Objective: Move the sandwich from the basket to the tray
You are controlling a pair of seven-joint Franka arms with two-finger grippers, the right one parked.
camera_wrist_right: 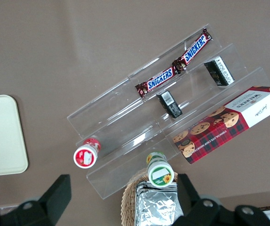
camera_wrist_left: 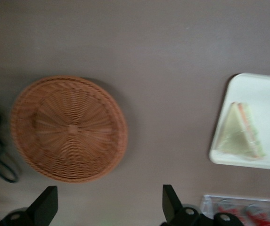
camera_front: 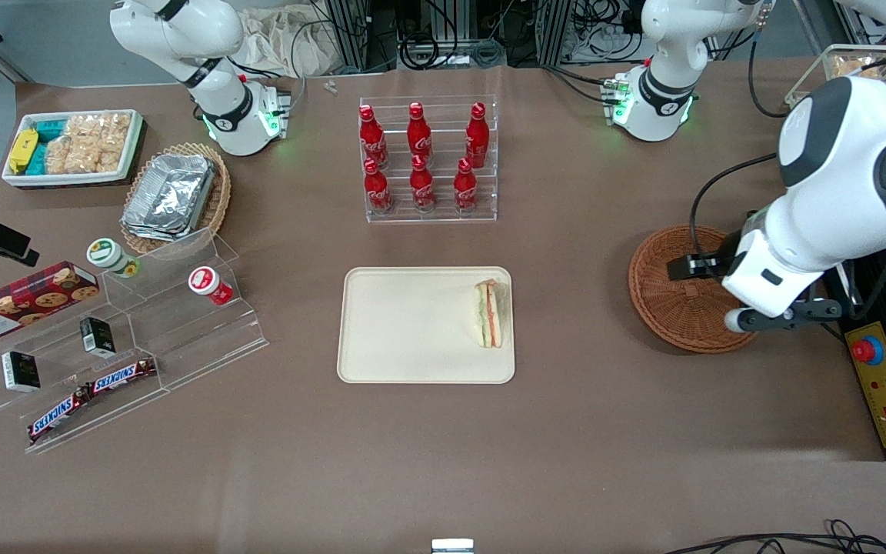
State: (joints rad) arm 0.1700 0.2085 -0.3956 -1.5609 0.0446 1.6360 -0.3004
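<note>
The sandwich (camera_front: 489, 314) lies on the cream tray (camera_front: 412, 327), at the tray's end nearest the working arm. It also shows in the left wrist view (camera_wrist_left: 241, 134) on the tray (camera_wrist_left: 266, 92). The round reddish-brown basket (camera_front: 677, 312) is empty and stands beside the tray, toward the working arm's end of the table; the left wrist view shows its bare inside (camera_wrist_left: 69, 128). My left gripper (camera_front: 785, 314) hangs well above the basket's edge. Its fingers (camera_wrist_left: 170, 202) stand wide apart with nothing between them, and the gripper (camera_wrist_left: 107, 207) is over bare table next to the basket.
A clear rack of red cola bottles (camera_front: 428, 158) stands farther from the front camera than the tray. A stepped acrylic shelf (camera_front: 128, 331) with snacks, an oval basket of foil containers (camera_front: 178, 196) and a white snack bin (camera_front: 74, 146) lie toward the parked arm's end. A yellow control box (camera_front: 881, 385) sits near the basket.
</note>
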